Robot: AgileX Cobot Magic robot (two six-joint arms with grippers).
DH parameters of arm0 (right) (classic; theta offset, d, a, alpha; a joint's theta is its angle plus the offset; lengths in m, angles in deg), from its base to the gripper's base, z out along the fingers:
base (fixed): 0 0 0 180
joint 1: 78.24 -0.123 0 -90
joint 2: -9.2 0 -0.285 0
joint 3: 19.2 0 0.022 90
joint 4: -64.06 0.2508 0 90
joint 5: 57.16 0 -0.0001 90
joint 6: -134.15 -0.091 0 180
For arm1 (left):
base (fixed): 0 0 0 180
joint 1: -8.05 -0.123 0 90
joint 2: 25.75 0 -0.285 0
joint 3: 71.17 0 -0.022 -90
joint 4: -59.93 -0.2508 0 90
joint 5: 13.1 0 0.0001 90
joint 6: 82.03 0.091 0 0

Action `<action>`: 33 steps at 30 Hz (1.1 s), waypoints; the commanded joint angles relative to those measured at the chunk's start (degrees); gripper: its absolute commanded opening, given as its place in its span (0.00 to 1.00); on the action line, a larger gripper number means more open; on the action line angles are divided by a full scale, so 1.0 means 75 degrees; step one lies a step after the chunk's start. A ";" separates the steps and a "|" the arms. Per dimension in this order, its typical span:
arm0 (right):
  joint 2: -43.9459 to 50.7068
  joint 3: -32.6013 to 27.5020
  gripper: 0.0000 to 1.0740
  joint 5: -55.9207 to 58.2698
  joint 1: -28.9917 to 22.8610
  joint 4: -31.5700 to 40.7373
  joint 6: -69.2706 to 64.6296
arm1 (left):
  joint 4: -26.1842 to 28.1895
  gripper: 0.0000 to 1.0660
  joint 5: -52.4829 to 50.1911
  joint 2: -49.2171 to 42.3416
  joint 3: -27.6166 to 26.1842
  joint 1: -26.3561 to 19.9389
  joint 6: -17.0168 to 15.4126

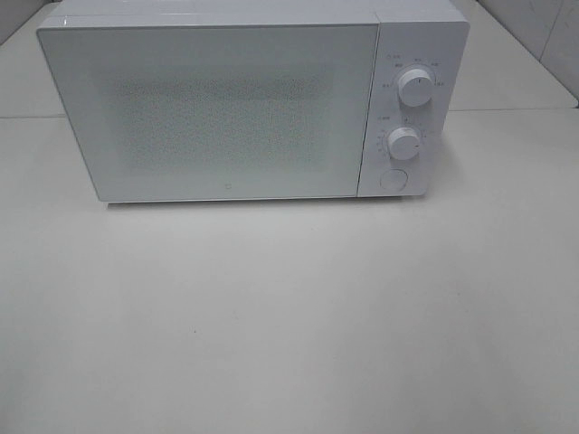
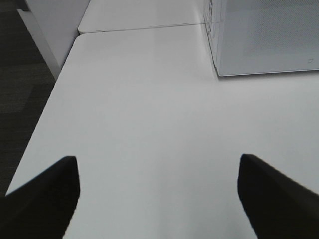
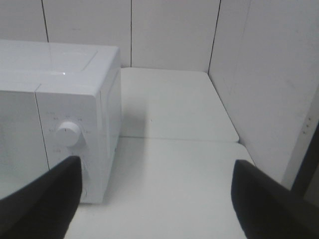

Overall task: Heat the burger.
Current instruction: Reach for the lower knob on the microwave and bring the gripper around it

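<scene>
The burger is out of view, and so is any plate. A white microwave (image 1: 226, 108) stands at the back of the table with its door shut; its corner also shows in the left wrist view (image 2: 264, 40) and its control side in the right wrist view (image 3: 65, 129). Two round knobs, the upper knob (image 1: 415, 87) and the lower knob (image 1: 404, 143), sit above a round button (image 1: 393, 179). My left gripper (image 2: 157, 194) is open and empty over bare table, left of the microwave. My right gripper (image 3: 152, 199) is open and empty, to the right of the microwave. Neither arm shows in the exterior high view.
The white table (image 1: 289, 316) stretches in front of the microwave. Its left edge (image 2: 37, 134) drops to dark floor. A seam between two tabletops (image 3: 179, 140) runs behind. White walls (image 3: 269, 89) close in at the right and back.
</scene>
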 commanded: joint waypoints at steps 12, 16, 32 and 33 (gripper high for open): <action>-0.2529 0.0061 0.75 -0.2513 0.0031 -0.0084 0.0015 | 0.0015 0.75 -0.0015 -0.0153 0.0015 -0.0015 -0.0046; -0.3071 0.0061 0.75 -0.3056 0.0031 -0.0069 0.0015 | 0.0015 0.75 -0.0015 -0.0153 0.0015 -0.0015 -0.0046; -0.5080 -0.0428 0.72 -0.5011 -0.0351 0.0000 -0.0138 | 0.0015 0.75 -0.0015 -0.0153 0.0015 -0.0015 -0.0046; -0.5164 -0.0466 0.72 -0.5073 -0.0351 -0.0008 -0.0130 | 0.0015 0.75 -0.0015 -0.0153 0.0015 -0.0015 -0.0046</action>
